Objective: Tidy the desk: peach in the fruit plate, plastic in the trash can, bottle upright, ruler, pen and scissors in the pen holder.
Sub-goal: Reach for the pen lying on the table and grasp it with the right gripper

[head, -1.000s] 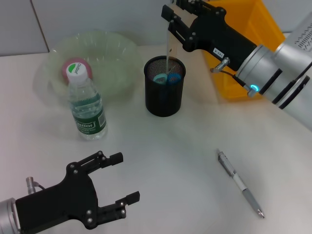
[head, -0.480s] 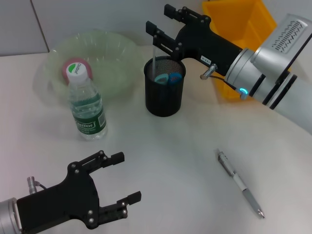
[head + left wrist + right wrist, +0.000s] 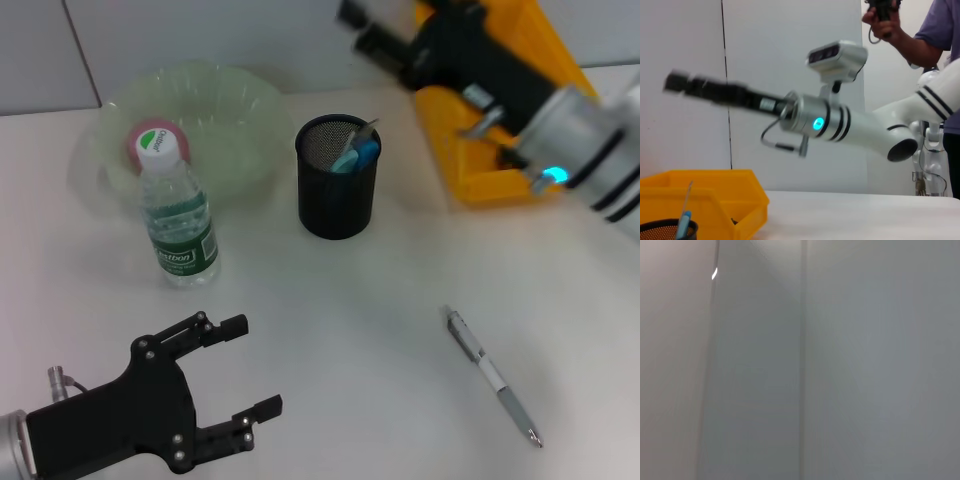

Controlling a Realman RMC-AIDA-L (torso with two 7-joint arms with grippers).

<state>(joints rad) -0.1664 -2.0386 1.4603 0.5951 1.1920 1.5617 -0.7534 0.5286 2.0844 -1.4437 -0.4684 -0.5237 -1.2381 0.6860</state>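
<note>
Your pen holder (image 3: 338, 180) stood mid-table (image 3: 340, 330), ruler (image 3: 362, 137) and scissors (image 3: 350, 157) inside; the pen (image 3: 492, 376) lay well apart. Right gripper (image 3: 372, 30) hung high by the yellow bin (image 3: 470, 150), jaws blurred — can't tell. Left gripper (image 3: 243, 375) sat spread wide. The left wrist view alone showed a person (image 3: 920, 40); the right wrist view, only wall (image 3: 800, 360).

The silver-and-black right arm (image 3: 590, 150) reaches in from the right, its black right gripper (image 3: 375, 35) raised at the far side, blurred so the fingers cannot be read. The black left gripper (image 3: 240, 365) sits low at the near left, its two fingers (image 3: 225, 325) spread wide apart, holding nothing, on a silver wrist (image 3: 15, 450)
</note>
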